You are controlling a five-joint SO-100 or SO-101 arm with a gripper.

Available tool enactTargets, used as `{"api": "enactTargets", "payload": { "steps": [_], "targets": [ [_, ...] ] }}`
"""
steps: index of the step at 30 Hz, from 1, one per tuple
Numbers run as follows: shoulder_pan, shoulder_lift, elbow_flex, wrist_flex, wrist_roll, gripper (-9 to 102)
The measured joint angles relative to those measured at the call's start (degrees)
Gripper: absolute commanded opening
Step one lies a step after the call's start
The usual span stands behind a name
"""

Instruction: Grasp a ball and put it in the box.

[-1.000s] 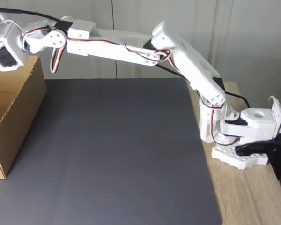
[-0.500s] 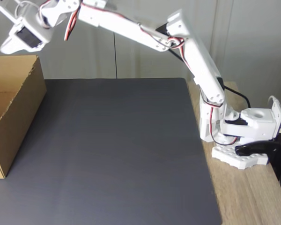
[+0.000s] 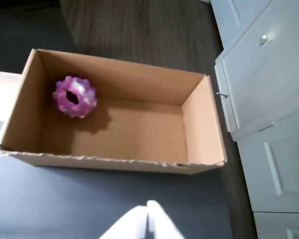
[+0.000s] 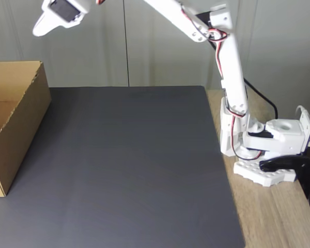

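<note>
The purple and pink bumpy ball (image 3: pixel 74 96) lies inside the brown cardboard box (image 3: pixel 201 122), at its left end in the wrist view, resting on the box floor. My gripper (image 3: pixel 147 204) enters that view from the bottom edge, high above the near side of the box, with its white fingertips pressed together and nothing between them. In the fixed view the box (image 4: pixel 25 111) stands at the left edge of the dark mat and its inside is partly hidden. There the gripper (image 4: pixel 39 28) hangs high in the air, at the top edge of the view.
A dark grey mat (image 4: pixel 129 165) covers the table, with a bare wooden strip (image 4: pixel 279 217) on the right where the arm's base (image 4: pixel 263 155) is clamped. White cabinet doors (image 3: pixel 269 89) and wood flooring lie beyond the box in the wrist view.
The arm has lifted and folded back, carrying the gripper up and to the right, away from over the box.
</note>
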Motion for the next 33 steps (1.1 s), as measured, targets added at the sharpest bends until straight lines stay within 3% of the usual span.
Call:
{"api": "enactTargets", "payload": {
  "steps": [19,33],
  "targets": [
    [0.44,10.72,5.71,3.52,0.0,0],
    [1.23,32.26,44.12,-13.8,0.35,0]
  ]
}}
